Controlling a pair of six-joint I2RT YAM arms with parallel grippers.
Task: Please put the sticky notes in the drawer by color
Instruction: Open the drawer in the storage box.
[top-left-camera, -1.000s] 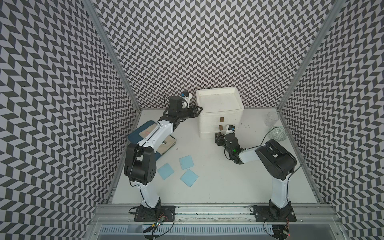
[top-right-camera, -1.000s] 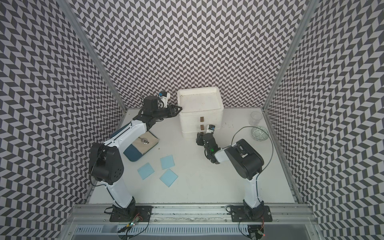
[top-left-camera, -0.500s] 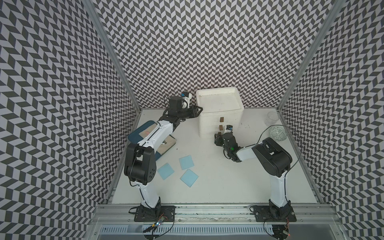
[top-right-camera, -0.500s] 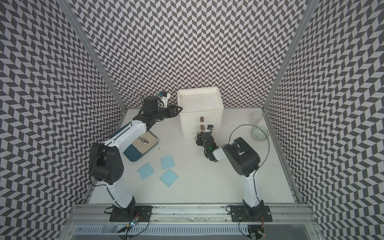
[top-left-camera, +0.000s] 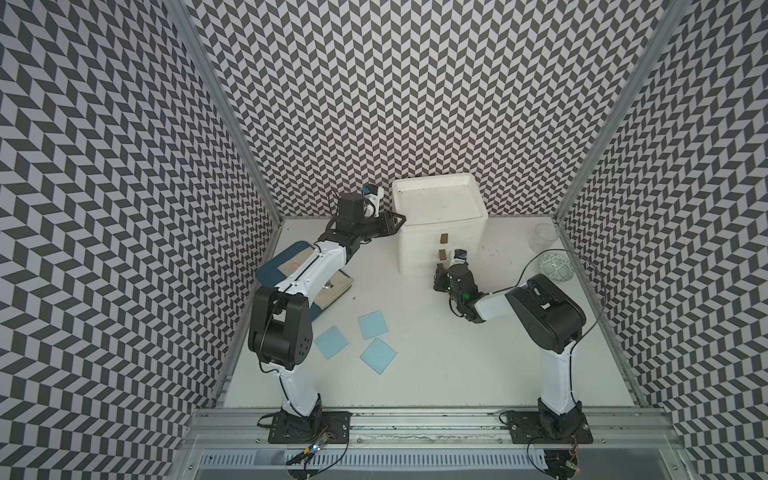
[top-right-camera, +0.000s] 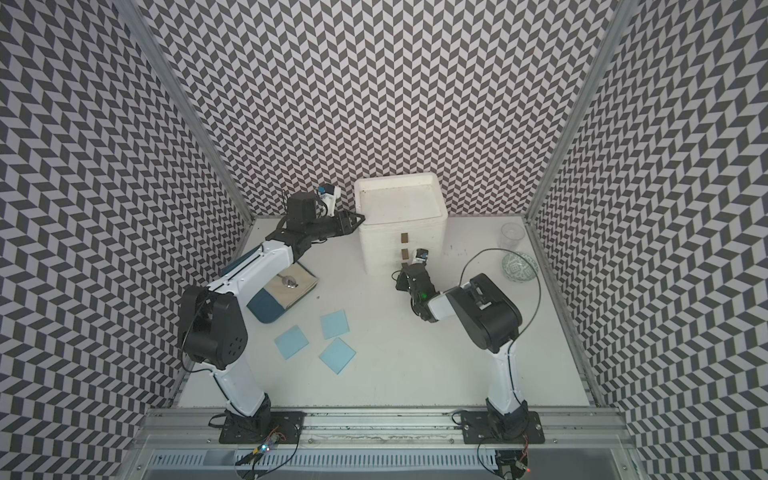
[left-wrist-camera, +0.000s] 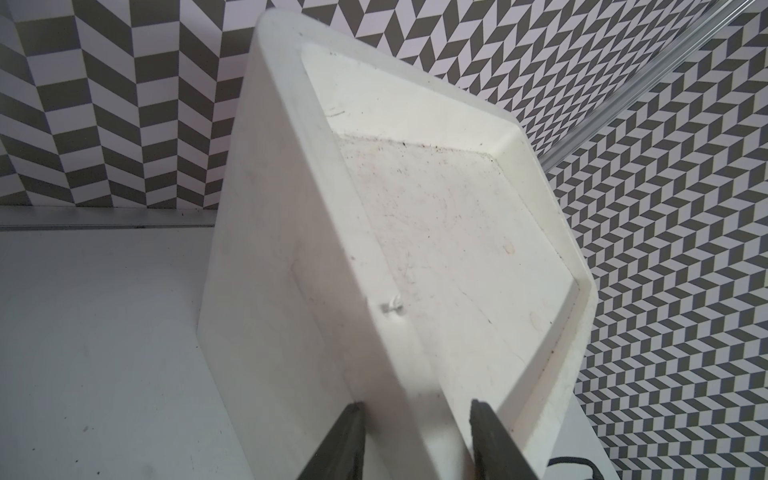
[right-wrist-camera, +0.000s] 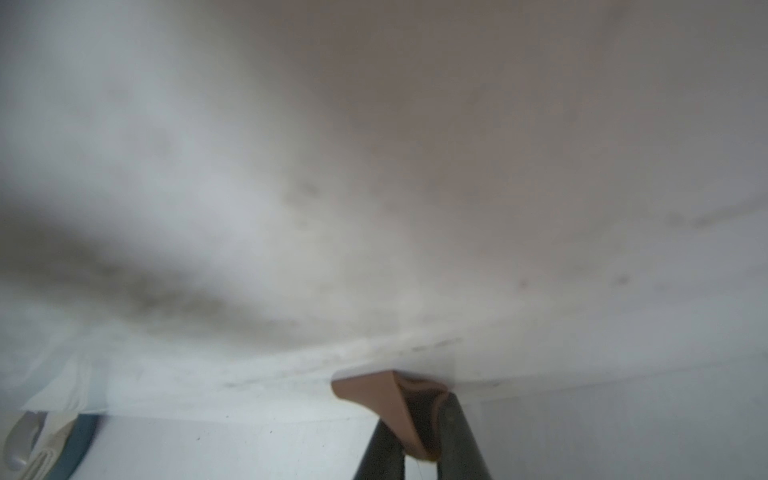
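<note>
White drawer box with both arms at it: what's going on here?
The right gripper is shut on the bottom handle of the drawer box, whose drawers all look closed. The left gripper clamps the box's top rim at a corner, apparently steadying it. Three blue sticky notes lie loose on the table, untouched.

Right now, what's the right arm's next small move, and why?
Probably pull the right pincer straight back toward the robot's base to slide the lowest drawer out. It is shut on the lowest brown handle of the drawer box, all drawers look closed, the left pincer seems clamped on the box's rim to brace it, and three blue sticky notes lie outside.
</note>
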